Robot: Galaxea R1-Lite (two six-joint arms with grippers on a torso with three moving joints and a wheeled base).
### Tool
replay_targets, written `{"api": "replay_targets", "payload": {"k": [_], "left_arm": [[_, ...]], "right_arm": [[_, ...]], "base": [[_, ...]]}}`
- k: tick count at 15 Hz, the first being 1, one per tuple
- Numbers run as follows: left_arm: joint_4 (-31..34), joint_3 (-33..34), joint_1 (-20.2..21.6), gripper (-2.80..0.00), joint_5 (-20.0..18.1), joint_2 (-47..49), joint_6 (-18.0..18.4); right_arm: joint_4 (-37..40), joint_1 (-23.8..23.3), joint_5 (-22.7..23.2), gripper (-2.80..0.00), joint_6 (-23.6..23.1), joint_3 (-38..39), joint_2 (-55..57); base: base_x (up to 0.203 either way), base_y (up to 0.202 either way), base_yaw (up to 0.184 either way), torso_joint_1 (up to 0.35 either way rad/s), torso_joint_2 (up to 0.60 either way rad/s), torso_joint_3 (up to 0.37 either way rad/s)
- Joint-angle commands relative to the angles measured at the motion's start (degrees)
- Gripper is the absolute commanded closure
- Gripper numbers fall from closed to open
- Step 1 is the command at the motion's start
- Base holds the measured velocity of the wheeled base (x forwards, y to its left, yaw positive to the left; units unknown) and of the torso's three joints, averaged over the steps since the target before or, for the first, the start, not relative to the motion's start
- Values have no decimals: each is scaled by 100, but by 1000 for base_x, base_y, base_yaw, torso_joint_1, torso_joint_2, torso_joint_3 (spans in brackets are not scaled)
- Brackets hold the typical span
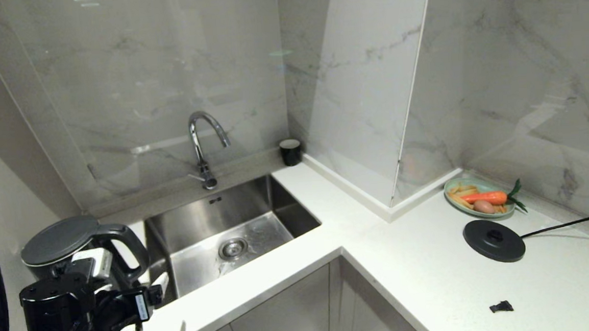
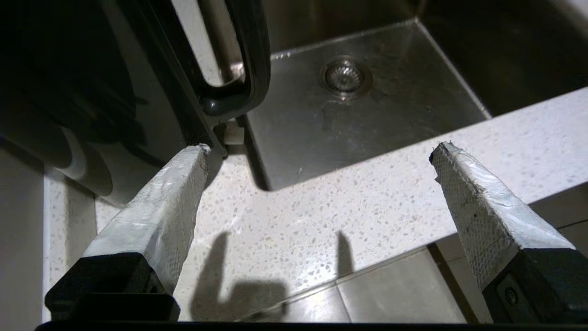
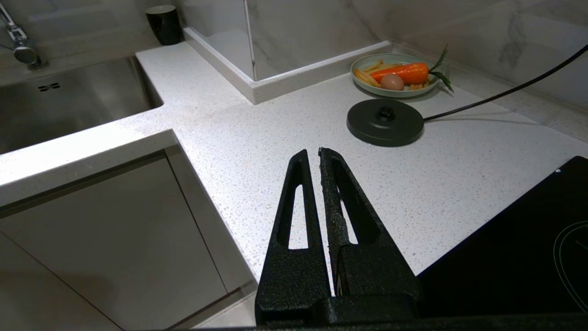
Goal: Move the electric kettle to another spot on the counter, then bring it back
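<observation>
The electric kettle [image 1: 61, 242], glossy black with a grey flat lid and a loop handle [image 1: 132, 247], stands upright on the counter [image 1: 424, 280] left of the sink. My left gripper [image 1: 101, 272] hangs just in front of it. In the left wrist view the left gripper [image 2: 321, 149] is open wide with only bare counter [image 2: 321, 207] between its taped fingers [image 2: 156, 211]. One fingertip is close beside the foot of the kettle [image 2: 92, 92], below its handle [image 2: 250, 69]. My right gripper [image 3: 313, 152] is shut and empty, parked over the counter [image 3: 257, 138].
A steel sink [image 1: 276, 197] with a tap [image 1: 201, 140] lies right of the kettle. A small black cup [image 1: 290, 151] stands in the corner. A plate of vegetables [image 1: 480, 197], the corded round kettle base [image 1: 493, 240] and a black scrap [image 1: 501, 306] lie on the right counter. A black hob [image 3: 528, 248] is near the right gripper.
</observation>
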Motion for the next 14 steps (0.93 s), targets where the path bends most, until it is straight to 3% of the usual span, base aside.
{"api": "replay_targets", "payload": {"k": [1, 2, 11, 12, 14], "left_arm": [[-51, 0, -166, -280, 27, -455, 7], [-51, 0, -324, -280, 59, -591, 26], [-51, 0, -486, -280, 212, -1210, 61], [-51, 0, -503, 0, 239, -1234, 68], [-45, 0, -520, 0, 230, -1341, 69]], "right_arm": [[0, 2, 2, 0, -1, 0, -9], [0, 2, 2, 0, -1, 0, -9], [0, 2, 2, 0, -1, 0, -9], [0, 2, 2, 0, -1, 0, -9], [0, 2, 2, 0, -1, 0, -9]], "base": [[0, 0, 0, 0, 0, 0], [0, 0, 0, 0, 0, 0], [0, 0, 0, 0, 0, 0], [0, 0, 0, 0, 0, 0], [0, 0, 0, 0, 0, 0]]}}
